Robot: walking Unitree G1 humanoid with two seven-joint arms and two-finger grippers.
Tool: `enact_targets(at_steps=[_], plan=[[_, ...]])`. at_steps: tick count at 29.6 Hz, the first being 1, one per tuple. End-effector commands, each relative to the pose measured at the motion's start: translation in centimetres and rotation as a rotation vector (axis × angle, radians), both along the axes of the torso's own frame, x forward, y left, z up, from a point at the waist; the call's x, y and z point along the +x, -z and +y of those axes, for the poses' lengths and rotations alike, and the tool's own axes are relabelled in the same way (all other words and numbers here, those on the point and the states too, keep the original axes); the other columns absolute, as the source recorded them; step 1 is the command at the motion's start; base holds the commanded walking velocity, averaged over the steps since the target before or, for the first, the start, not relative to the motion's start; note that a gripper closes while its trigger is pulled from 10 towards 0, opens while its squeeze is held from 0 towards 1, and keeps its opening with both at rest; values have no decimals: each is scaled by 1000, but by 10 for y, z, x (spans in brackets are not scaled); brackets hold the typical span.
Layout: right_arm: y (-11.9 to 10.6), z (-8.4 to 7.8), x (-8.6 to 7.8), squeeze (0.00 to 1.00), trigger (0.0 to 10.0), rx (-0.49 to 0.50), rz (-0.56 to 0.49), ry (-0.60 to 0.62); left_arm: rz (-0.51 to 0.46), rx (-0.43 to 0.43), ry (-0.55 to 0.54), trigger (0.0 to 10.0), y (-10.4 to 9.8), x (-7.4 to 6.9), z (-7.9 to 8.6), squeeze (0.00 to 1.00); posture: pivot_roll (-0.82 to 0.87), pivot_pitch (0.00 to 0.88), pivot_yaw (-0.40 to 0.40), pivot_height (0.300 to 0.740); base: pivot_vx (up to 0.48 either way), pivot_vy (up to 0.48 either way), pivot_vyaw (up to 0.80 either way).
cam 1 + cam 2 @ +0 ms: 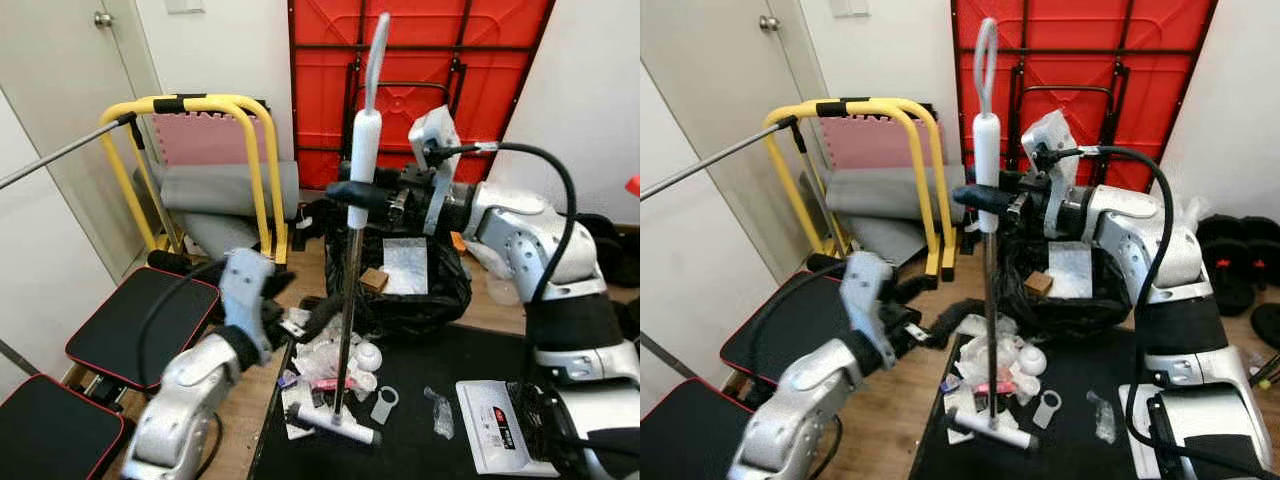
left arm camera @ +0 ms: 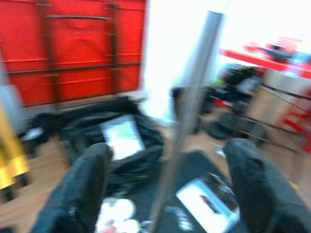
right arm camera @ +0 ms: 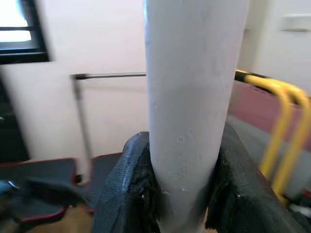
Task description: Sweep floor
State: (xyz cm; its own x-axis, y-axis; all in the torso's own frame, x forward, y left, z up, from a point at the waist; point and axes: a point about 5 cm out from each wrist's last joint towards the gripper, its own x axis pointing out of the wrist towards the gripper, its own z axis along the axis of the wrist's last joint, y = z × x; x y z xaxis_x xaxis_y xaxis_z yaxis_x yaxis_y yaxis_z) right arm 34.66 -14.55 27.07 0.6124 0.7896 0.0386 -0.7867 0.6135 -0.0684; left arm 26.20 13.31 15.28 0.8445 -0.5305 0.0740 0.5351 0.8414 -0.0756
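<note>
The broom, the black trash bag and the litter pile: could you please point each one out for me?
broom (image 1: 346,300), left eye view, on the metal pole's middle.
black trash bag (image 1: 449,290), left eye view, on its right side wall.
litter pile (image 1: 330,360), left eye view, on the white scraps beside the pole.

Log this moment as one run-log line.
right pincer: shut on broom grip | left pincer: open around pole | broom head: on mat by litter

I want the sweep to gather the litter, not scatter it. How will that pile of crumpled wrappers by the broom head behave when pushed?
The crumpled wrappers look thin and airy, so probably very light and apt to slide or skip ahead of the broom head. Loose flat scraps may slip under it. The black mat beneath might add some drag. The right gripper grips the handle up high, so pressure down low is likely gentle.
</note>
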Motion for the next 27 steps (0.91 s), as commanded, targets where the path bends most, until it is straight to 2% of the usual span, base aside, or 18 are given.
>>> enact_targets(at_steps=[1, 2, 3, 4, 5, 6, 9, 10, 12, 16, 18, 25, 27], plan=[[-6, -3, 2, 0, 0, 32, -39, 55, 11, -31, -185, 0, -1, 1, 20, 384, -48, 0, -17, 740, 0, 0, 0], [-6, -3, 2, 0, 0, 32, -39, 55, 11, -31, -185, 0, -1, 1, 20, 384, -48, 0, -17, 740, 0, 0, 0], [-3, -6, 5, 0, 0, 47, -43, 123, 2, -74, -267, 0, -4, 0, 34, 0, -44, 0, -21, 740, 0, 0, 0], [-1, -9, 7, 0, 5765, 54, -66, 202, -8, -94, -325, 0, -6, -4, 44, 0, -42, 0, -22, 740, 0, 0, 0], [-1, -9, 7, 0, 5765, 54, -66, 202, -8, -94, -325, 0, -6, -4, 44, 0, -42, 0, -22, 740, 0, 0, 0], [2, -11, 8, 0, 6627, 75, -73, 256, -13, -108, -375, 0, -6, -7, 51, 0, -42, 0, -25, 740, 0, 0, 0], [3, -11, 8, 0, 6627, 89, -78, 285, -14, -114, -401, 0, -5, -9, 54, 0, -42, 0, -25, 740, 0, 0, 0], [5, -11, 7, 0, 10000, 107, -80, 318, 0, -134, -420, 0, -1, -12, 53, 0, -50, 0, -24, 740, 0, 0, 0], [7, -10, 7, 0, 10000, 140, -92, 400, 41, -165, -410, 0, 9, -15, 43, 0, -55, 0, -27, 740, 0, 0, 0], [8, -9, 6, 0, 10000, 150, -95, 429, 54, -174, -399, 0, 12, -17, 38, 0, -58, 0, -27, 740, 0, 0, 0], [11, -7, 5, 0, 10000, 147, -109, 482, 72, -188, -367, 0, 16, -18, 28, 0, -60, 0, -22, 740, 0, 0, 0], [20, 5, 1, 0, 10000, 149, -106, 519, 82, -199, -329, 0, 15, -17, 14, 0, -62, 0, -20, 740, 0, 0, 0], [23, 10, -1, 0, 10000, 162, -102, 537, 95, -186, -337, 0, 16, -18, 11, 0, -65, 0, -22, 740, 0, 0, -800]])
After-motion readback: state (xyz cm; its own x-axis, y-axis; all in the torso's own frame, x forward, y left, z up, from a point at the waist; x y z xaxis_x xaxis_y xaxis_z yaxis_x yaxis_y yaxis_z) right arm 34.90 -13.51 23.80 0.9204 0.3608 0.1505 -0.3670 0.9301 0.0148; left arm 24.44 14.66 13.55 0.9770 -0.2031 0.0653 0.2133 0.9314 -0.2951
